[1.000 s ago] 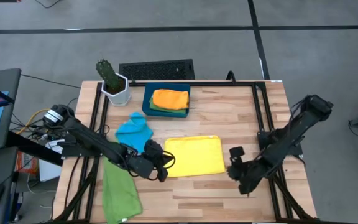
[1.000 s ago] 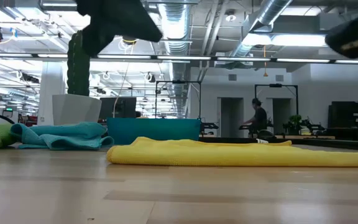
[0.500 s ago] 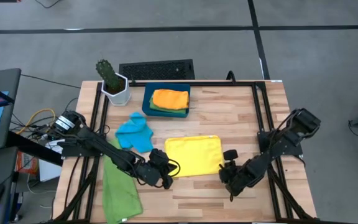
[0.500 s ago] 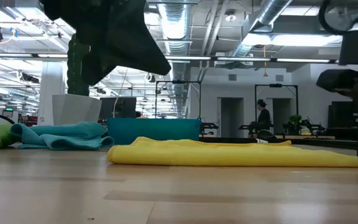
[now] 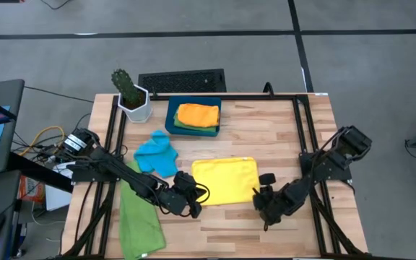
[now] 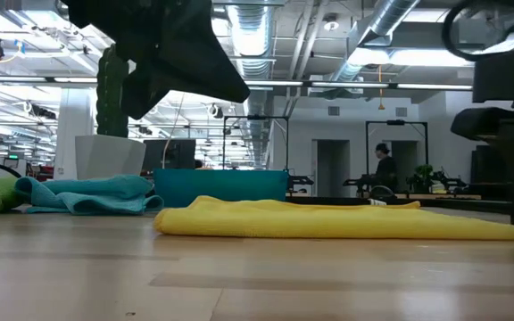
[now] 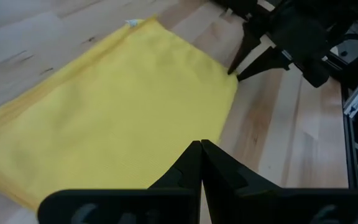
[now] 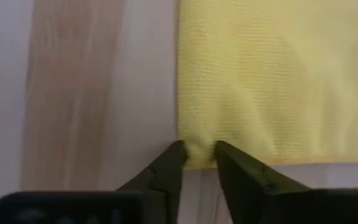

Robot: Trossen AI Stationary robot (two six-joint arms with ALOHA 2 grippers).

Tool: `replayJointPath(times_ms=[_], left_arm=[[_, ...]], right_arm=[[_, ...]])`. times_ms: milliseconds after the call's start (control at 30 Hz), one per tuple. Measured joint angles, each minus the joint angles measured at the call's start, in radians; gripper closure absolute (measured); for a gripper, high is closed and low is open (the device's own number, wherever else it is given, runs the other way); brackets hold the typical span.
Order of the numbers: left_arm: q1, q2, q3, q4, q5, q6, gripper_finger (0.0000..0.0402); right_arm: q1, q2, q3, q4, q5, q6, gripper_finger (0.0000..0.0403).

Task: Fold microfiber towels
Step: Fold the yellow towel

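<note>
While the yellow towel point(image 5: 224, 180) is lying flat as a soft, finely woven rectangle near the middle of the table, the right gripper point(image 8: 197, 163) is standing at the towel's front right corner with its dark fingers point(image 8: 166, 168) set narrowly apart, a small bunch of the yellow nap sitting between them. Over the towel's front left corner, the left gripper point(image 7: 201, 163) is hanging with its two tapered black fingers pressed together and nothing between them. Toward the table's left edge, the sky-blue towel point(image 5: 156, 152) is sitting crumpled in a loose heap, and one green towel point(image 5: 139, 220) is draping in a long strip over the front left corner. At the back edge, the rigid dark teal tray point(image 5: 170, 121) is carrying the orange towel point(image 5: 198, 115) folded into a neat pad on top of the second green towel point(image 5: 186, 127). Beside the tray, at the back left corner, a ribbed green cactus point(image 5: 123, 84) is standing upright in an angular white pot point(image 5: 136, 107). Pale wooden planks are making up the tabletop.
</note>
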Motion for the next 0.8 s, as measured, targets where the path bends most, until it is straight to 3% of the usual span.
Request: replayJointPath(times_ms=[200,567,800], left_arm=[[0.000,0.000,0.000,0.000,-0.019,-0.001,0.0402],[0.006,0.016,0.000,0.038,-0.024,-0.002,0.0401],[0.022,0.098,0.002,0.166,0.010,0.004,0.0401]], right_arm=[[-0.033,-0.034,-0.002,-0.005,-0.051,-0.005,0.0387],[-0.078,-0.106,0.095,-0.116,-0.073,-0.081,0.0383],[-0.110,-0.040,0.204,-0.085,-0.079,-0.207,0.0378]])
